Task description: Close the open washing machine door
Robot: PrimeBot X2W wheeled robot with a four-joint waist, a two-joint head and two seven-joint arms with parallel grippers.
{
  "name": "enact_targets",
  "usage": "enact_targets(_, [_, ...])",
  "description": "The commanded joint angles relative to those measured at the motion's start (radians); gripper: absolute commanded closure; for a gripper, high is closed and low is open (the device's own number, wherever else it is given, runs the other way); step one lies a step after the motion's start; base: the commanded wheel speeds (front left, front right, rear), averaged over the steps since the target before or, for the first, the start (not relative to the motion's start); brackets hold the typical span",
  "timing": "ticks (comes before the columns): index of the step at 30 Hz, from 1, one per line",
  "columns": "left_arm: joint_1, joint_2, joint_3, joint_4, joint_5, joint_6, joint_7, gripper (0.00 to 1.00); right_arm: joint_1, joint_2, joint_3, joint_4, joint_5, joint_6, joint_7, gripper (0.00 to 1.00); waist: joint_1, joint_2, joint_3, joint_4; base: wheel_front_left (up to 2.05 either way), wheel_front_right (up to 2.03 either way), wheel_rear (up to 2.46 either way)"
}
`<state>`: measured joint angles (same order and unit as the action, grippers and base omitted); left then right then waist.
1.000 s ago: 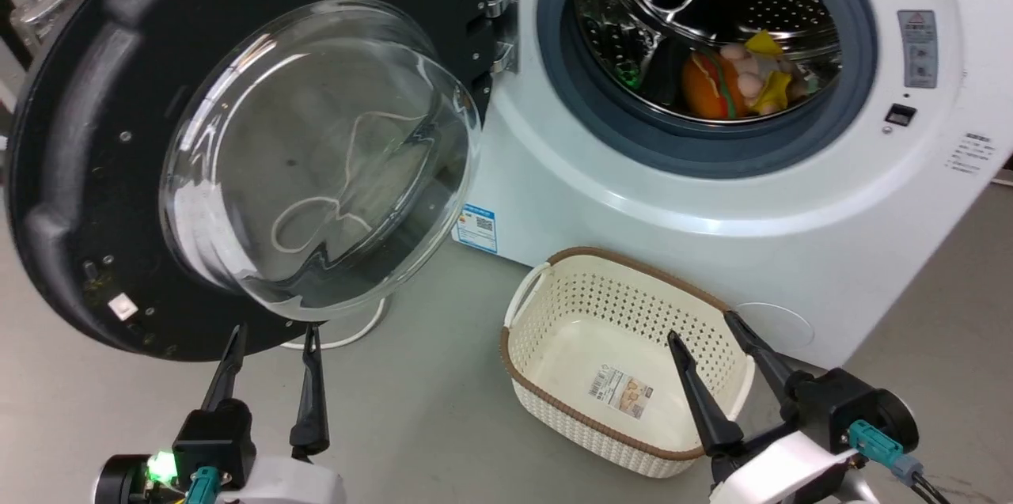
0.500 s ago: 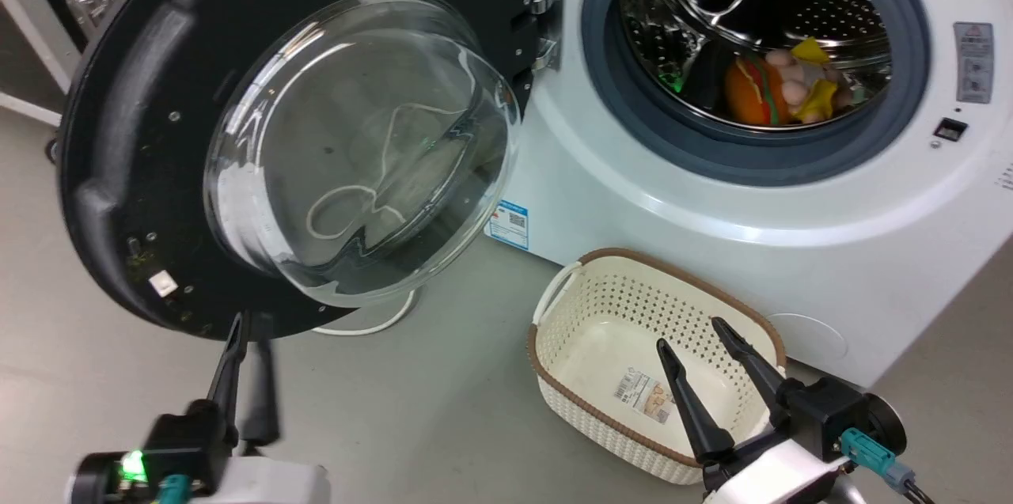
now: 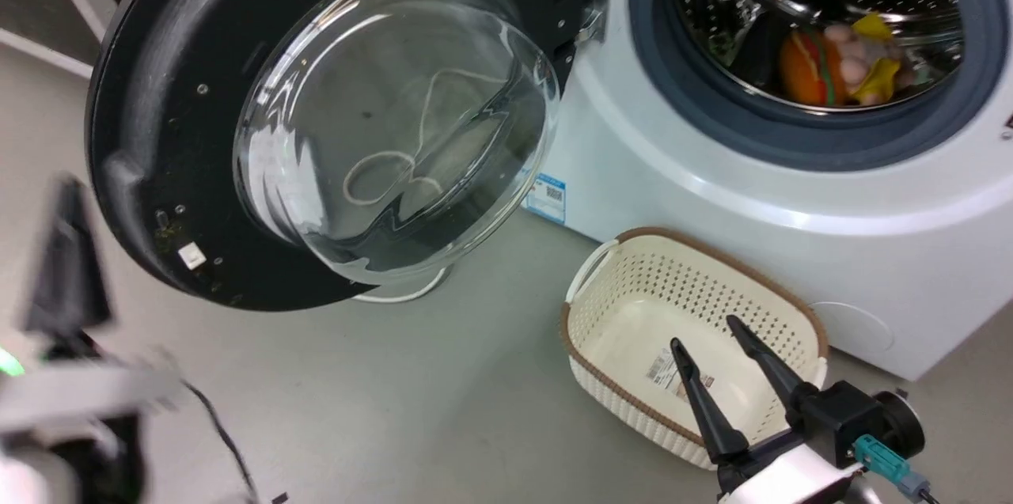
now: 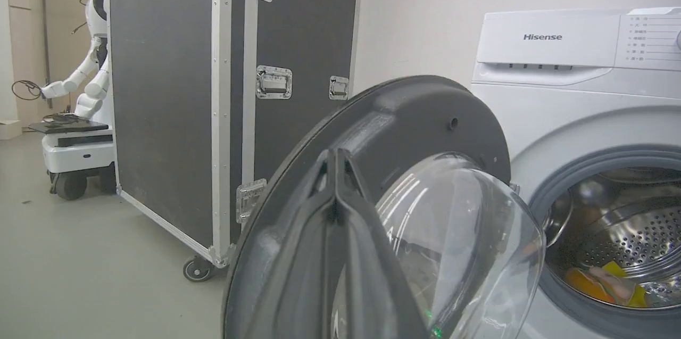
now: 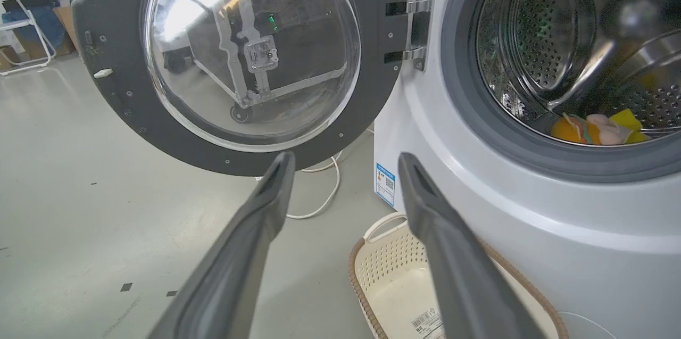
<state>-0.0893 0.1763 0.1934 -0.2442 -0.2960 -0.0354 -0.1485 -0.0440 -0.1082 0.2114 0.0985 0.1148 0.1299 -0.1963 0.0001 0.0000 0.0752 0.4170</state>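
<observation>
From the head, the washing machine door point(image 3: 158, 132) stands wide open, swung out to the left of the white washing machine point(image 3: 712, 195) on the hinge at its right rim, its glass bowl bulging toward the camera. Inside the steel drum point(image 3: 736, 21) lies a small heap of orange, pink and yellow soft toys point(image 3: 839, 65). On the floor point(image 3: 411, 393), just before the machine's front, sits a cream basket point(image 3: 688, 240) with a brown rim, holding nothing but a printed label point(image 3: 663, 367) on its bottom. The right gripper point(image 3: 704, 334) hangs over the basket's near edge, fingers spread and grasping nothing. The left gripper point(image 3: 63, 251) is a dark blur left of the door.

From the left wrist, the left gripper's two fingers are pressed tip to tip with nothing between them, seen against the door's black rim. A black flight case point(image 4: 170, 89) on castors stands behind.

From the right wrist, the parted fingers frame the door's lower rim; a white cord point(image 5: 324, 198) lies on the floor beneath it.
</observation>
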Motion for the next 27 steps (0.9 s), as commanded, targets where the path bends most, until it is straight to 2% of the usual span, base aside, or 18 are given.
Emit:
enact_targets(1, [-0.053, 0.033, 0.027, 0.007, -0.045, -0.011, 0.027, 1.00, 0.011, -0.009, 0.006, -0.006, -0.005, 0.001, -0.010, 0.00, -0.0001, 0.0000, 0.012, 0.012, 0.00, 0.00, 0.00])
enact_targets(6, [-0.230, 0.136, 0.124, 0.116, -0.241, -0.018, 0.175, 1.00, 0.008, -0.021, 0.014, -0.038, -0.011, 0.001, -0.012, 0.00, -0.0001, 0.0000, 0.048, 0.020, 0.00, 0.00, 0.00])
enact_targets(9, [-0.328, 0.176, 0.174, 0.220, -0.371, -0.002, 0.271, 1.00, -0.001, -0.031, 0.024, -0.050, -0.010, 0.001, -0.009, 0.00, -0.0001, 0.0000, 0.071, 0.015, 0.00, 0.00, 0.00])
enact_targets(13, [-0.434, 0.232, 0.201, 0.364, -0.472, 0.021, 0.376, 1.00, -0.013, -0.044, 0.041, -0.061, -0.006, 0.001, -0.009, 0.00, -0.0001, 0.0000, 0.104, 0.008, 0.00, 0.00, 0.00])
enact_targets(23, [-0.639, 0.244, 0.271, 0.675, -0.760, 0.130, 0.654, 1.00, -0.051, -0.074, 0.090, -0.070, 0.006, 0.001, -0.014, 0.00, -0.0001, 0.0000, 0.174, -0.008, 0.00, 0.00, 0.00])
enact_targets(27, [-0.678, 0.255, 0.298, 0.735, -0.866, 0.134, 0.772, 1.00, -0.066, -0.084, 0.106, -0.070, 0.012, 0.001, -0.020, 0.00, -0.0001, 0.0000, 0.196, -0.014, 0.00, 0.00, 0.00])
